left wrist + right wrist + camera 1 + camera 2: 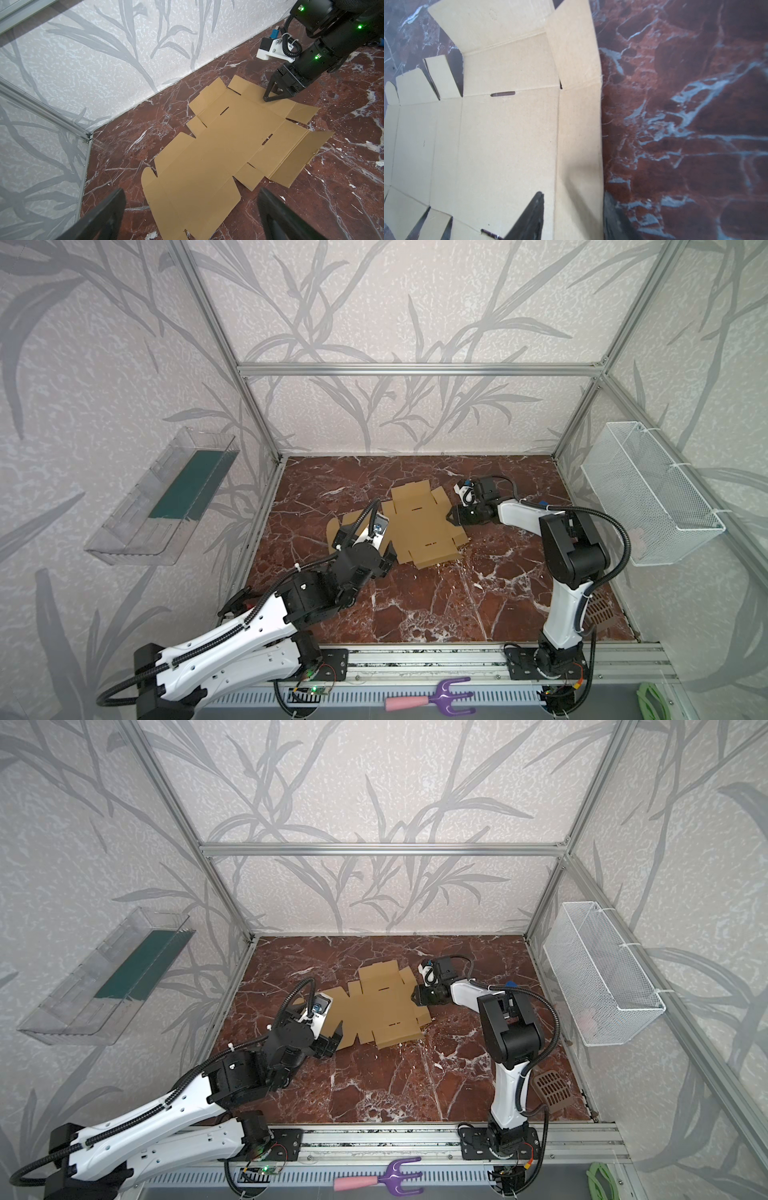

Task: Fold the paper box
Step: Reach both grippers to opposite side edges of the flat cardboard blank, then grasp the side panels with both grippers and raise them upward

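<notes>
Red-brown marble tabletop (415,605) fills the floor of a leaf-papered enclosure, and the paper box (419,526) lies on it toward the back, unfolded into a nearly flat sheet.

The right gripper (573,194) straddles the end flap (579,124) on the sheet's right side, one finger over the cardboard and the other at its outer edge. Whether the pads actually bite the flap I cannot tell. The left gripper (191,193) hangs spread wide above the opposite end, holding nothing.

Risk, as I judge it: nothing pins the sheet, so lifting that flap could drag the whole blank across the smooth marble rather than bend it at the crease. A shallow pinch could also slip off, or buckle the flap away from its score line.

Hidden parts matter here — in both top views the left arm covers the box's left end, and the right wrist view cuts off both fingers.
</notes>
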